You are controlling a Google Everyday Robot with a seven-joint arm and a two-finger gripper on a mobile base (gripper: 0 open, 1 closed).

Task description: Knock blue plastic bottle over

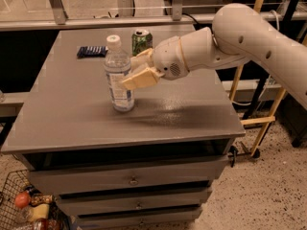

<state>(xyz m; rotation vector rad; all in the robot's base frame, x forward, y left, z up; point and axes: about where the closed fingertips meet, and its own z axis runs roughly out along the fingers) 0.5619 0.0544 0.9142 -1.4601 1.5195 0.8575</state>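
Camera view is showing a grey drawer cabinet with a flat top (187, 116) carrying three items. Item one, the clear plastic water bottle with a white screw cap and blue-and-white wrap label (118, 78), is standing upright left of the top's centre, its base resting flat on the surface. Item two, a green soda can (142, 41), is standing upright behind the bottle, near the back edge and apart from it. Item three, a flat dark-blue packet (92, 51), is lying at the back left, well apart from the bottle. A white robot arm (249, 37) is reaching in from the right above the top. Its cream two-finger gripper (130, 72) is sitting at the bottle's right side at label height, fingers (141, 78) standing apart, the lower one pressing against or just beside the bottle wall; contact is hard to confirm. A wire basket holding assorted goods (19, 210) is sitting on the floor at lower left.
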